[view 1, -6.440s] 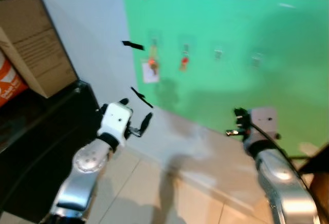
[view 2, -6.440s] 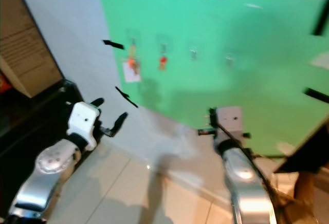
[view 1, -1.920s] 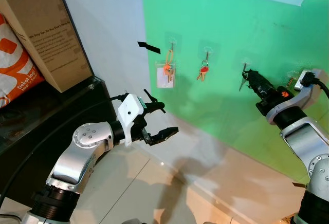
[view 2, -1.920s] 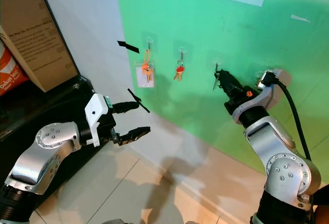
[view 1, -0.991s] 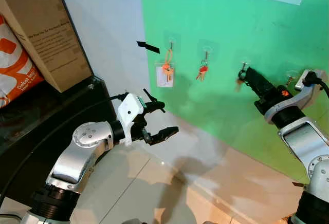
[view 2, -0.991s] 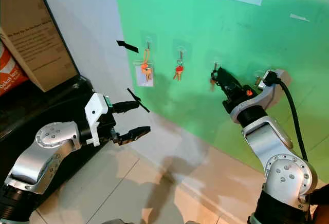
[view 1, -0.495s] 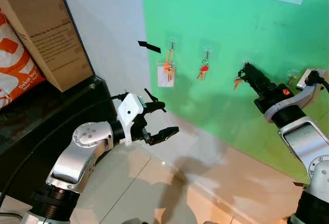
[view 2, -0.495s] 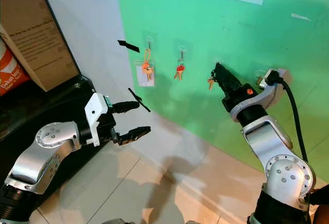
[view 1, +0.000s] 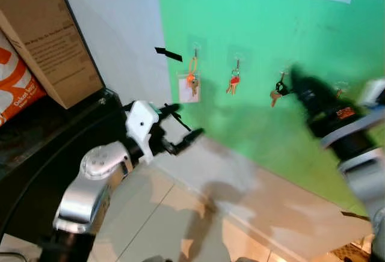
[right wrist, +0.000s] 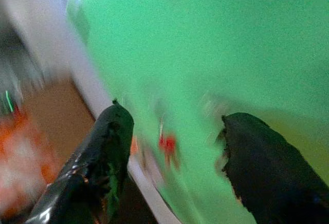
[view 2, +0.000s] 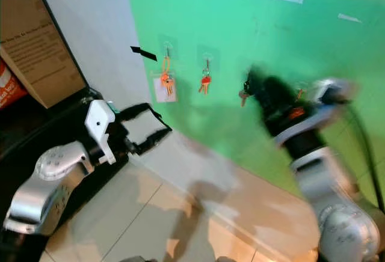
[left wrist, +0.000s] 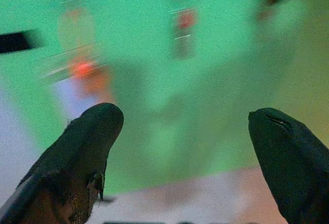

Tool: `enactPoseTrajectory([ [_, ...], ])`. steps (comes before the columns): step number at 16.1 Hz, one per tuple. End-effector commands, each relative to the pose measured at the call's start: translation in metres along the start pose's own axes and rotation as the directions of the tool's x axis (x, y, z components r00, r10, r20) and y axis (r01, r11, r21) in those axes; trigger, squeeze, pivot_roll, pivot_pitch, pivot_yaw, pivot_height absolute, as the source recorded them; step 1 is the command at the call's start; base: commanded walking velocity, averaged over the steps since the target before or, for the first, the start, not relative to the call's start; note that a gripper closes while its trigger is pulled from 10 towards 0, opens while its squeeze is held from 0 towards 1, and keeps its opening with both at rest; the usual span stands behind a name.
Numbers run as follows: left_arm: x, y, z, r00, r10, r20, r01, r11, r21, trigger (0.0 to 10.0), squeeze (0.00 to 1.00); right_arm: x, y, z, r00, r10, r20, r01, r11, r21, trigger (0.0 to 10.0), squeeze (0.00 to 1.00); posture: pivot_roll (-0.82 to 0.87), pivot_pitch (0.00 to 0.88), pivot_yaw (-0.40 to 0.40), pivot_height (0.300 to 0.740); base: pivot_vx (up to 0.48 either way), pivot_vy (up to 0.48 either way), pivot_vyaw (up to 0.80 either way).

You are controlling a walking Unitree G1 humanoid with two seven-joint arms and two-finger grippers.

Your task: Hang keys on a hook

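A bunch of keys [view 1: 276, 92] with a brown key hangs against the green wall panel [view 1: 313, 27] at the third hook. My right gripper [view 1: 298, 79], motion-blurred, sits just right of the bunch. In the right wrist view its fingers [right wrist: 110, 131] stand apart with nothing between them, so it is open. Two other sets hang further left: an orange set with a white tag [view 1: 191, 83] and a red set [view 1: 233, 82]. My left gripper [view 1: 183, 131] is open, low and left of the panel.
A fourth hook [view 1: 341, 86] sits right of the new keys. A cardboard box [view 1: 48, 45] and an orange bag [view 1: 15, 94] rest on a black cabinet [view 1: 36, 154] at the left. The tiled floor [view 1: 180, 226] lies below the wall.
The right gripper has let go of the keys, which now hang on the third hook, and it has drawn back slightly. The left gripper has risen a little. The camera has shifted.
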State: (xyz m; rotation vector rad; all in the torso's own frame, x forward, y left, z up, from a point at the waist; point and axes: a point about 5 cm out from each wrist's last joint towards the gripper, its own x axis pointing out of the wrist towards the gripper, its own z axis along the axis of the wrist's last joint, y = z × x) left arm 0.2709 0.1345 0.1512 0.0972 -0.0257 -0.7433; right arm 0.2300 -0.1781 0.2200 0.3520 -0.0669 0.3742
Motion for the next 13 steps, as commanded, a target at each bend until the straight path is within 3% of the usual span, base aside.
enactPoseTrajectory([
  [1, -0.005, 0.008, -0.001, 0.995, 0.095, -0.015, -0.095, 0.995, 0.036, 10.0, 0.46, 0.002, 0.01, -0.006, 0.999, 0.018, -0.033, -0.021, 0.996, -0.09, 10.0, 1.0, -0.14, 0.0, 0.056, 0.732, 0.0, 0.0, 0.0],
  [2, -0.007, 0.009, -0.004, 0.991, 0.128, -0.029, -0.126, 0.99, 0.063, 10.0, 0.45, 0.005, 0.014, -0.012, 0.998, 0.015, -0.056, -0.023, 0.989, -0.144, 10.0, 1.0, -0.14, 0.0, 0.056, 0.732, 0.0, 0.0, 0.0],
  [4, -0.009, 0.006, -0.008, 0.989, 0.14, -0.038, -0.137, 0.989, 0.061, 10.0, 0.46, 0.01, 0.014, -0.021, 0.998, -0.021, -0.051, 0.012, 0.986, -0.165, 10.0, 1.0, -0.14, 0.0, 0.054, 0.732, 0.0, 0.0, 0.0],
  [6, -0.009, 0.005, -0.012, 0.98, 0.194, -0.039, -0.193, 0.981, 0.026, 10.0, 0.46, 0.01, -0.007, -0.044, 0.968, -0.235, -0.091, 0.203, 0.94, -0.274, 10.0, 1.0, -0.12, 0.0, 0.03, 0.732, 0.0, 0.371, 0.0],
  [7, -0.01, 0.007, -0.016, 0.973, 0.223, -0.05, -0.223, 0.975, 0.018, 10.0, 0.47, 0.008, -0.012, -0.053, 0.957, -0.266, -0.114, 0.225, 0.932, -0.286, 10.0, 1.0, -0.12, 0.0, 0.026, 0.732, 0.0, 0.39, 0.0],
  [13, -0.015, 0.004, -0.025, 0.968, 0.24, -0.074, -0.239, 0.971, 0.027, 10.0, 0.46, 0.002, -0.011, -0.069, 0.959, -0.266, -0.096, 0.218, 0.911, -0.349, 10.0, 1.0, -0.12, 0.0, 0.025, 0.732, 0.0, 0.389, 0.0],
])
